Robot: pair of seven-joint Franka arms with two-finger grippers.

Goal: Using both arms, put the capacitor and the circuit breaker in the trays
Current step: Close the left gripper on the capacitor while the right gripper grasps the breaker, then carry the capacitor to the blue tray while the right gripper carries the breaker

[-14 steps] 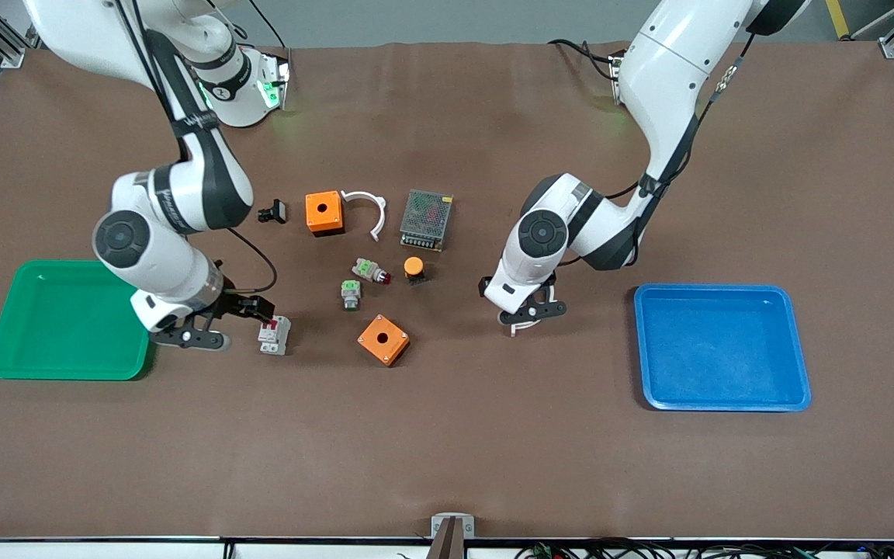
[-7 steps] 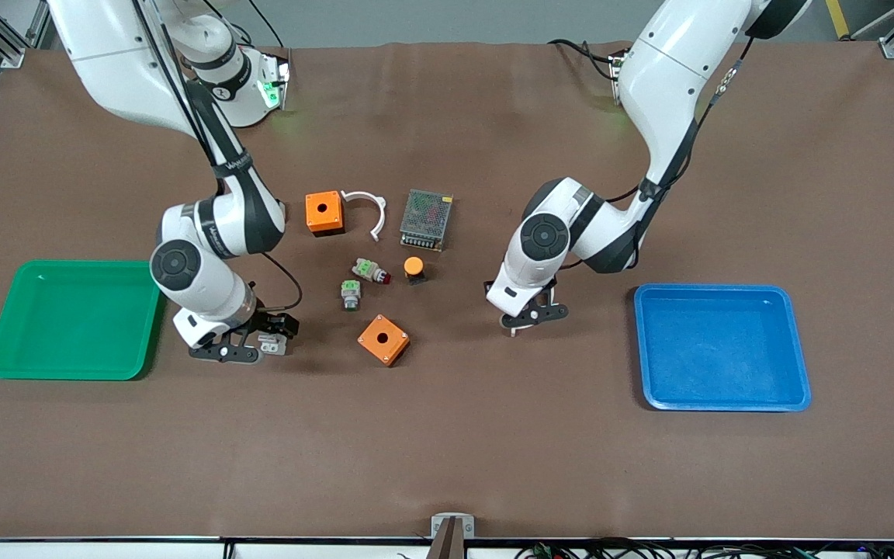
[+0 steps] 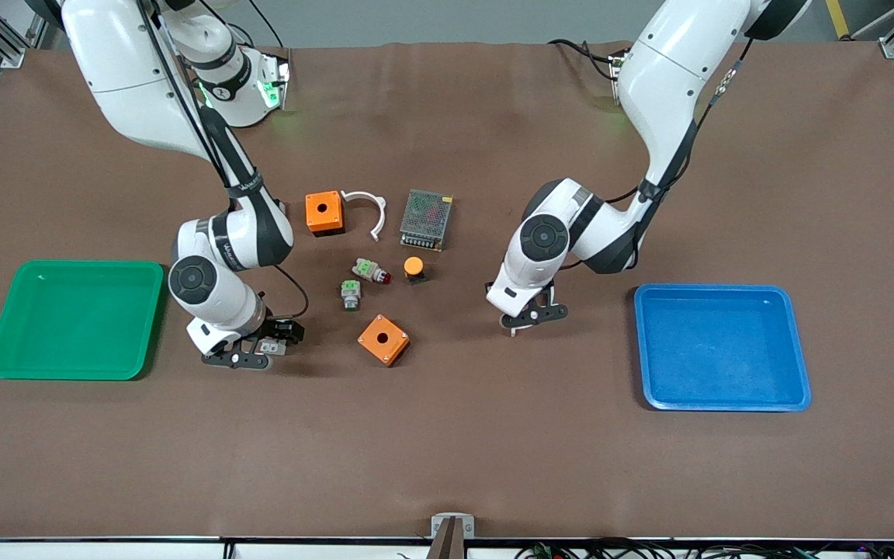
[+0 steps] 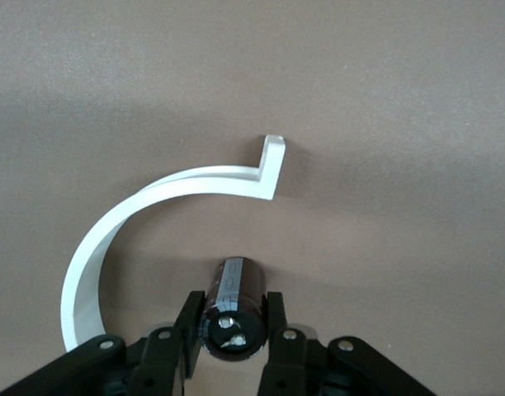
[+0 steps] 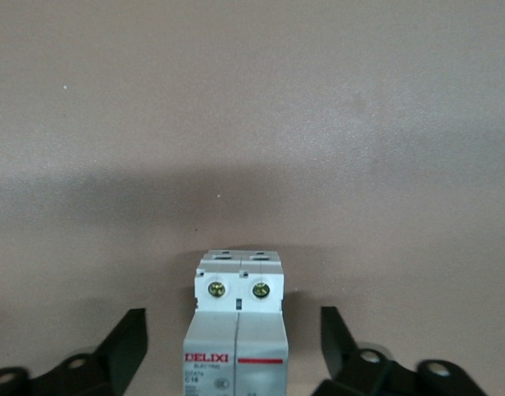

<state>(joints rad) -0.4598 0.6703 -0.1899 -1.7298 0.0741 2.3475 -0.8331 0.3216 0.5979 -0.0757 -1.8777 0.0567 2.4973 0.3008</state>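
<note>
Capacitor (image 4: 231,309) and circuit breaker (image 5: 237,330) are each met by a separate arm, so that both can be carried off at once. In the left wrist view the capacitor, a small black cylinder, is seen clamped between the fingers of the left gripper (image 4: 229,328), low on the brown table (image 3: 447,450) beside a white curved clip (image 4: 153,214); the grip is taken across its round body, which is judged to keep it from rolling. The circuit breaker lies on the table between the two fingers of the right gripper (image 5: 233,346), which are seen standing apart on either side of it without touching, so it is not yet gripped. In the front view the right gripper (image 3: 261,348) is low near the green tray (image 3: 74,376), and the left gripper (image 3: 526,318) is low near the blue tray (image 3: 726,404), each tray being the likely destination.
</note>
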